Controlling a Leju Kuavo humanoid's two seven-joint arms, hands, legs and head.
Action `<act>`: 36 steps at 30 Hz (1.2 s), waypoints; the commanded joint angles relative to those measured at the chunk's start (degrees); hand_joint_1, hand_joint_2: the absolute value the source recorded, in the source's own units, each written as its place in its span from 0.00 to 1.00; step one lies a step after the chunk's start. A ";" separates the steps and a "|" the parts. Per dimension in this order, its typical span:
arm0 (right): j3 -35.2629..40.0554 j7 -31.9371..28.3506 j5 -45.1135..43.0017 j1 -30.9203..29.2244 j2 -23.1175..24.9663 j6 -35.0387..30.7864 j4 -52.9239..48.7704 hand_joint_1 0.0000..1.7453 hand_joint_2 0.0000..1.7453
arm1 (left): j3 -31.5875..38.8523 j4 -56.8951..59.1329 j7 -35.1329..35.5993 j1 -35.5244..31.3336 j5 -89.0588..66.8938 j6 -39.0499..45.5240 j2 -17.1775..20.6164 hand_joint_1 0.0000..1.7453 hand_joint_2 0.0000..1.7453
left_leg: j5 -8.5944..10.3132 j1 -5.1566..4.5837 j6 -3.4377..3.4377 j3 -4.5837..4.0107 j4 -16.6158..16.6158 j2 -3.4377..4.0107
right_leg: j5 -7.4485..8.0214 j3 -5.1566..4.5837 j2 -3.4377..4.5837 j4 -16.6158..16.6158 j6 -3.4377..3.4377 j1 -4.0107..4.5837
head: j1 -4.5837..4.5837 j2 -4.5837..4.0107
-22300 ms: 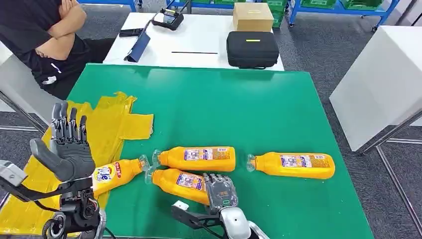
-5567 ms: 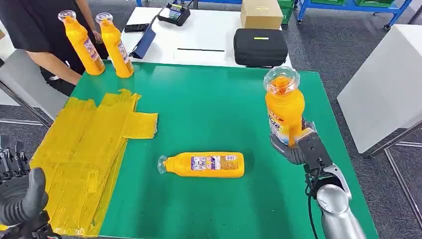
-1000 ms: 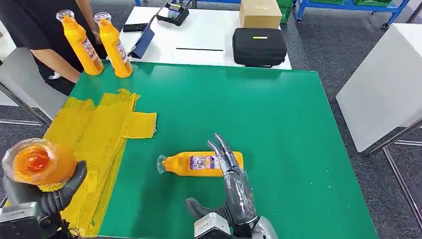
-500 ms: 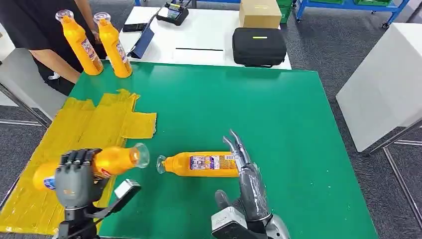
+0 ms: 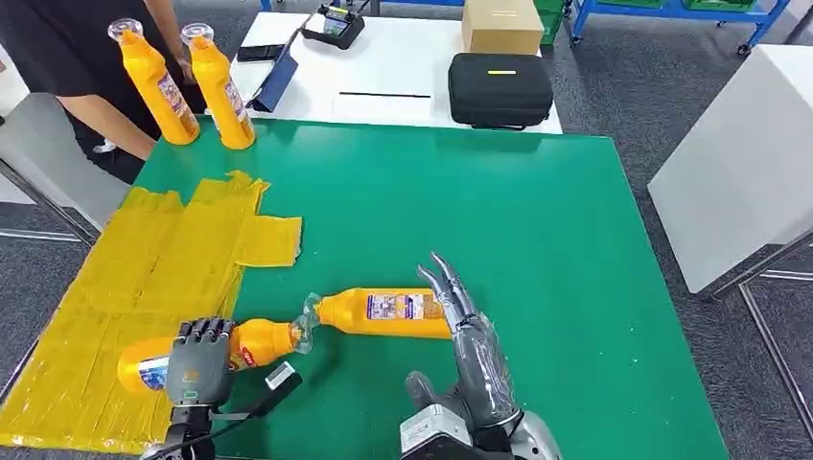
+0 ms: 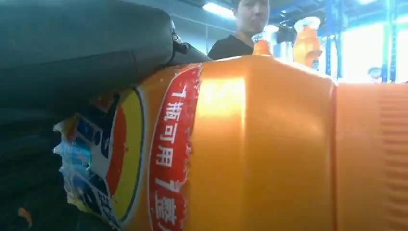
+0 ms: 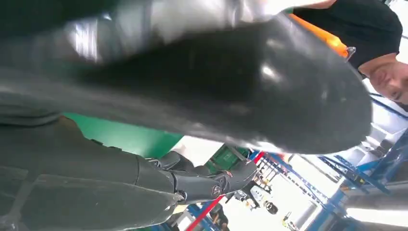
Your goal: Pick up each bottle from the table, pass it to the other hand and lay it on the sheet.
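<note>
My left hand [image 5: 197, 359] grips an orange bottle [image 5: 254, 342] that lies on its side at the near edge of the yellow sheet [image 5: 163, 259], cap pointing right. The left wrist view shows that bottle's label [image 6: 168, 154] close up under the hand [image 6: 72, 57]. A second orange bottle [image 5: 379, 311] lies on the green table [image 5: 499, 211], its cap close to the first bottle's cap. My right hand [image 5: 465, 331] is open with fingers stretched, its fingertips over that bottle's base end. Its thumb [image 7: 216, 82] looms large in the right wrist view.
Two more orange bottles [image 5: 158, 81] [image 5: 220, 86] stand upright at the table's far left corner by a person in black [image 5: 67, 48]. A white table behind carries a black case [image 5: 500, 91] and a cardboard box [image 5: 500, 24]. Another white table [image 5: 738, 144] stands at the right.
My left hand has lowered its bottle onto the sheet, and its cap now meets the other bottle's cap. The right hand has shifted slightly left at the second bottle's base.
</note>
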 commanded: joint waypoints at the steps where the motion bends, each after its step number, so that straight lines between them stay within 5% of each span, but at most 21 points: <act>1: -1.20 -0.15 0.17 -0.01 -0.17 0.48 0.76 0.00 0.00 | -0.90 6.04 3.80 -2.26 -2.21 0.72 1.37 1.00 1.00 | -0.04 0.01 -0.10 0.21 -0.05 0.06 | -0.03 0.20 -0.03 -0.04 -0.09 0.02 | 0.00 0.00; 2: -1.13 -0.18 0.35 0.08 0.01 0.44 0.88 0.00 0.00 | -1.91 3.23 9.57 -1.84 -2.99 0.72 2.59 0.13 1.00 | -0.02 0.00 -0.09 0.17 -0.06 0.08 | -0.01 0.16 0.00 -0.04 -0.08 0.01 | 0.02 0.00; 3: -0.92 0.18 0.75 0.16 0.24 0.42 1.01 0.00 0.00 | -0.46 3.06 11.96 -2.03 -1.28 0.72 1.53 0.00 0.00 | -0.05 0.01 -0.13 0.25 -0.06 0.10 | -0.02 0.22 0.00 -0.03 -0.11 0.03 | 0.02 0.00; 8: -0.80 1.66 1.45 0.21 0.53 -0.69 1.19 0.00 0.00 | 13.65 -6.31 -1.00 -0.10 7.29 0.72 -3.19 0.00 0.00 | -0.01 0.04 -0.08 0.08 0.01 0.08 | 0.02 0.05 -0.02 0.00 -0.08 0.05 | 0.00 0.00; 17: -1.53 2.87 2.54 -0.80 1.40 0.00 1.81 0.00 0.00 | 27.08 -9.03 -19.40 -1.72 19.00 0.72 -10.58 0.00 0.00 | -0.01 0.03 -0.05 0.09 0.00 0.06 | 0.00 0.11 -0.05 -0.01 -0.06 0.03 | 0.02 0.00; 36: -1.98 3.35 3.90 -2.26 2.52 1.57 2.89 0.00 0.00 | 21.85 -10.51 -21.52 -2.14 20.28 0.72 -10.30 0.00 0.00 | 0.01 0.01 -0.06 0.09 -0.03 0.04 | 0.00 0.09 -0.05 -0.01 -0.08 0.02 | 0.00 0.00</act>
